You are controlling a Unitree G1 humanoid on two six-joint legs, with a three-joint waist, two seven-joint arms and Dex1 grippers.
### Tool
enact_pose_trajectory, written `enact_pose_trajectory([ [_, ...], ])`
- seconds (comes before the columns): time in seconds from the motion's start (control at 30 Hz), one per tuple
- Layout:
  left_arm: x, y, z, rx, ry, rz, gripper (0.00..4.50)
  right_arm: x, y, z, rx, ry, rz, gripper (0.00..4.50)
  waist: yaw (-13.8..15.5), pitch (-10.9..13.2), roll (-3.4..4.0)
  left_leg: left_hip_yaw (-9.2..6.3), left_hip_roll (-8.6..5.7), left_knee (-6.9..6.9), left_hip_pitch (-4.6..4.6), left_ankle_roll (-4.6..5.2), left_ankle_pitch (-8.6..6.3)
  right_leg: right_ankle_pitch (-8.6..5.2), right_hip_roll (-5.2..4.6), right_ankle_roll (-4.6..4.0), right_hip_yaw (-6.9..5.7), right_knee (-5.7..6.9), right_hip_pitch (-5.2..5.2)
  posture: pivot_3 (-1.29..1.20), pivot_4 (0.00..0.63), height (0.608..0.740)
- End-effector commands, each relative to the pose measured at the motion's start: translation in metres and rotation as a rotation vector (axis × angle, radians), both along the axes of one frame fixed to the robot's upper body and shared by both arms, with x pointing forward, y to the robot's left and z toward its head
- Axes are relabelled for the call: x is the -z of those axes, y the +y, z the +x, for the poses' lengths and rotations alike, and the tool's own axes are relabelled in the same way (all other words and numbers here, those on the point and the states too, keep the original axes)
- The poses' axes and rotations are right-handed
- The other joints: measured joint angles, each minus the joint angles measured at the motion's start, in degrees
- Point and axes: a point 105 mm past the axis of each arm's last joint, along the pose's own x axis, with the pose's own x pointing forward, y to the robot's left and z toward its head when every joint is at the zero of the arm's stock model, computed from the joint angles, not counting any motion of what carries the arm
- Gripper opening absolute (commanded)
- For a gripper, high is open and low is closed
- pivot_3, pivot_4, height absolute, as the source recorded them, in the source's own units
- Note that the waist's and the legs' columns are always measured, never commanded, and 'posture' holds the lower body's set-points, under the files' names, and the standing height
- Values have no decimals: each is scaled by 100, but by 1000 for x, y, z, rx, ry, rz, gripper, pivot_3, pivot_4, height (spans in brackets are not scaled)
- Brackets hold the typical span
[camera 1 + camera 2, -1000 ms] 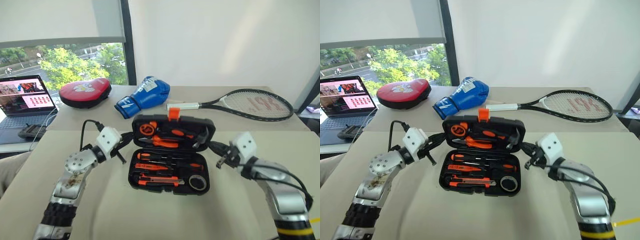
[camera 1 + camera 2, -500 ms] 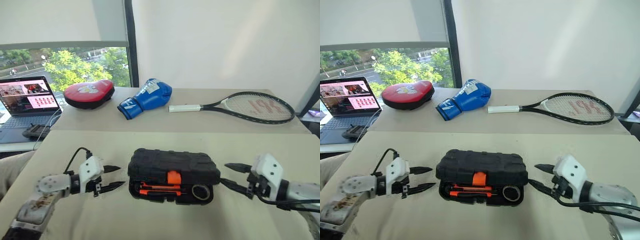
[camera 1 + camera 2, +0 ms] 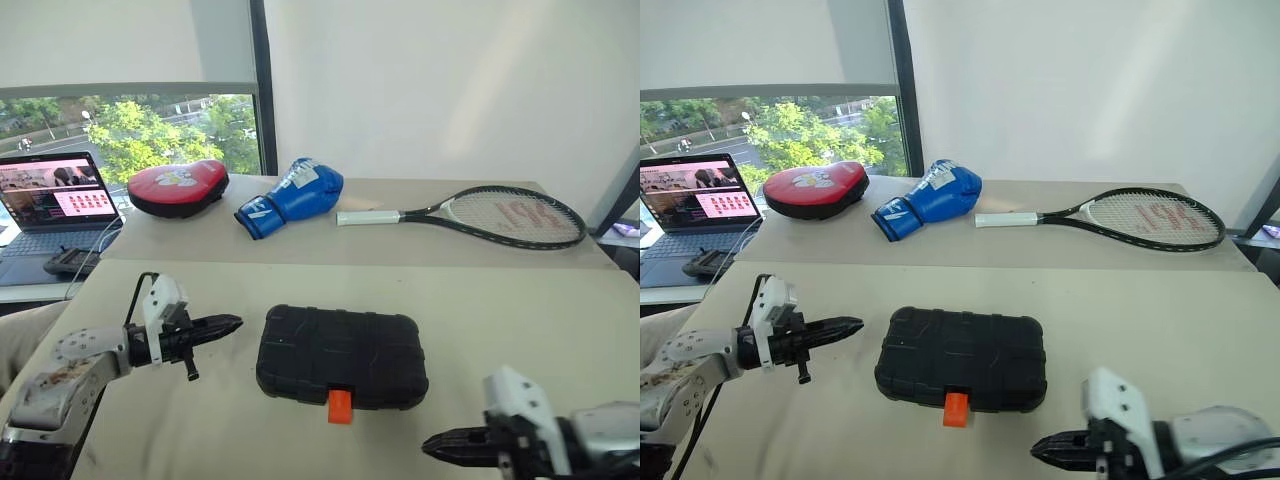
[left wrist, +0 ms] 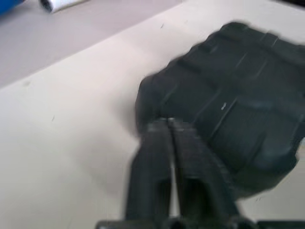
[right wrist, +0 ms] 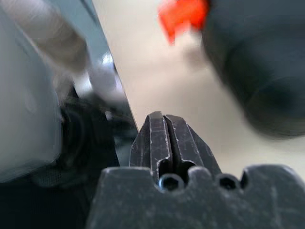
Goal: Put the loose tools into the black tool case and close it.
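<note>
Case: the case (image 3: 343, 356) lies at the tabletop (image 3: 520, 310) centre, lid down, latch (image 3: 341, 406) at 6 o'clock, seemingly unfastened.
Left hand (image 3: 226, 325): clenched, empty, held at 9 o'clock, clear of the lid.
Right hand (image 3: 440, 446): clenched, empty, at 5 o'clock.

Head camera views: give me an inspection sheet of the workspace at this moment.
Surface: beige table.
Job's things: black tool case lid down, orange latch sticking out in front; loose tools nothing seen.
Clutter: red oval pad, blue boxing glove, racket at far edge.
Grippers: left gripper shut, right gripper shut, both apart from the case.
Cables: black cable on left wrist.
Surroundings: laptop, window.
</note>
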Motion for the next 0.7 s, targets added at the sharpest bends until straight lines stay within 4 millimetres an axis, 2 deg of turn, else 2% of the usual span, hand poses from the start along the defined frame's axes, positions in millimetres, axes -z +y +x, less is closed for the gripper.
enact_pose_trajectory([
  [0.03,-21,-7,-6,51,-19,-38,94,17,7,31,82,-59,-57,0,-6,3,-6,0,0,0,-3,-9,6,0,2,-1,1,1,-4,0,150,740],
  [0.13,-27,-12,-14,98,8,-42,94,16,9,75,188,-138,-97,0,-16,8,-13,-1,0,-1,-4,-35,21,-2,7,-6,-1,4,-6,0,150,740],
  [0.2,-31,-14,-18,129,26,-43,94,6,13,106,248,-200,-105,0,-35,13,-19,0,2,0,-9,-40,25,4,11,-16,-2,2,-11,0,150,740],
  [0.27,-32,-15,-21,156,34,-28,94,-4,18,125,267,-219,-96,0,-47,21,-21,3,1,3,-8,-34,23,8,11,-24,1,5,-11,0,150,740],
  [0.3,-33,-17,-21,170,36,-27,94,-11,18,141,305,-245,-84,0,-40,22,-19,4,1,4,-13,-22,20,13,15,-31,-3,3,-14,0,150,740],
  [0.4,-37,-27,-21,222,25,-7,94,-28,13,186,391,-336,-101,0,-46,23,-18,3,2,4,-10,-15,18,14,31,-32,-5,8,-16,0,150,740],
  [0.43,-38,-32,-21,237,17,1,94,-32,12,195,409,-351,-93,0,-51,23,-18,4,1,4,-12,-35,30,15,34,-33,-5,8,-18,0,150,740],
  [0.57,-40,-51,-20,299,-20,58,94,-42,10,206,409,-385,-29,0,-2,23,-18,2,0,1,-20,-55,42,15,37,-32,-14,8,-17,0,150,740],
  [0.6,-43,-56,-17,304,-30,59,94,-43,10,199,366,-364,-20,0,-5,23,-18,1,0,1,-21,-54,41,14,37,-30,-14,5,-15,0,150,740],
  [0.63,-44,-61,-15,314,-42,67,21,-45,8,190,333,-346,-8,287,-2,24,-16,0,0,1,-32,-53,40,14,37,-30,-15,7,-18,0,150,740],
  [0.7,-44,-71,-4,313,-64,89,560,-50,7,165,291,-285,56,807,42,24,-15,-10,-5,1,-56,-45,37,16,36,-26,-26,3,-24,0,150,740],
])
